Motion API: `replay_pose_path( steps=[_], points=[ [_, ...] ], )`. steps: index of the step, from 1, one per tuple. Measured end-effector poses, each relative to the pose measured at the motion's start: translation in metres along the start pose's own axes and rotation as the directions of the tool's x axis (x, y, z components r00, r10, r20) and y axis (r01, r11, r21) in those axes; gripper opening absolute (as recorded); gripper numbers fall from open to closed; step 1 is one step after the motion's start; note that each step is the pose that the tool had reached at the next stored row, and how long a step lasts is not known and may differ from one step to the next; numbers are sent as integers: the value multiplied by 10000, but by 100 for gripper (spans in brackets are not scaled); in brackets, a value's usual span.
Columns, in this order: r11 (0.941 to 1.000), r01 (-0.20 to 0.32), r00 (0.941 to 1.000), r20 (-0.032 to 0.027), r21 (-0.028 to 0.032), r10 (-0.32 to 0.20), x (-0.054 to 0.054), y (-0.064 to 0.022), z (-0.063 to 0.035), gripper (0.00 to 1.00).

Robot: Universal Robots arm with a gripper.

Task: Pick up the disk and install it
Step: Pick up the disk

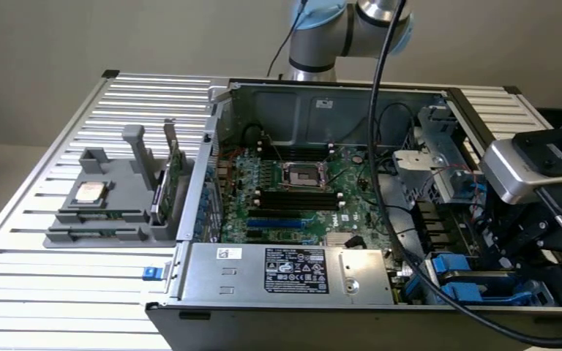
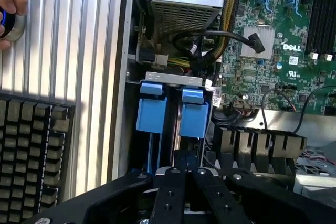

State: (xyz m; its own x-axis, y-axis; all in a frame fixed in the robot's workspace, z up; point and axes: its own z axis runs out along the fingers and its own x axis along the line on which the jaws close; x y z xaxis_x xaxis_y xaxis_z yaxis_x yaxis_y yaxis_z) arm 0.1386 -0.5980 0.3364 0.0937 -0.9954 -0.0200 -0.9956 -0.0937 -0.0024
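**Gripper closed at drive bay**

The fingers of the gripper [image 2: 184, 158] are pressed together, with nothing visible between them. The tips are close to the drive bay [image 2: 173, 78] of the open computer case [image 1: 339, 110]. The disk [image 2: 195, 119], in its blue carrier, sits in that bay beside a second blue carrier [image 2: 151, 111]. Contact with the disk: cannot tell.

Within the open computer case [image 1: 320, 110] lies the motherboard [image 1: 357, 210]; the disk [image 1: 465, 289], blue-framed, seems seated in its corner bay. Just outside the case, a grey holder [image 1: 105, 223] bears a CPU chip [image 1: 88, 192].
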Motion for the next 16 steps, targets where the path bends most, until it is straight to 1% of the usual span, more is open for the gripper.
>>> replay_pose_path(
  steps=[2,5,8,10,13,14,15,16],
  points=[
    [10000,-1,10000,11,1,1,1,-2,36,11],
    [10000,-12,10000,51,5,12,2,-4,81,11],
    [10000,-26,9999,105,10,26,4,-6,114,11],
    [10000,-33,9999,155,14,32,4,-7,122,11],
    [10000,-42,9997,256,-14,43,2,-9,88,11],
    [10000,-48,9997,257,-31,48,2,-9,66,11],
    [10000,-54,9997,230,-48,55,2,-8,25,11],
    [10000,-58,9997,230,-62,60,2,-8,-3,11]
  ],
)
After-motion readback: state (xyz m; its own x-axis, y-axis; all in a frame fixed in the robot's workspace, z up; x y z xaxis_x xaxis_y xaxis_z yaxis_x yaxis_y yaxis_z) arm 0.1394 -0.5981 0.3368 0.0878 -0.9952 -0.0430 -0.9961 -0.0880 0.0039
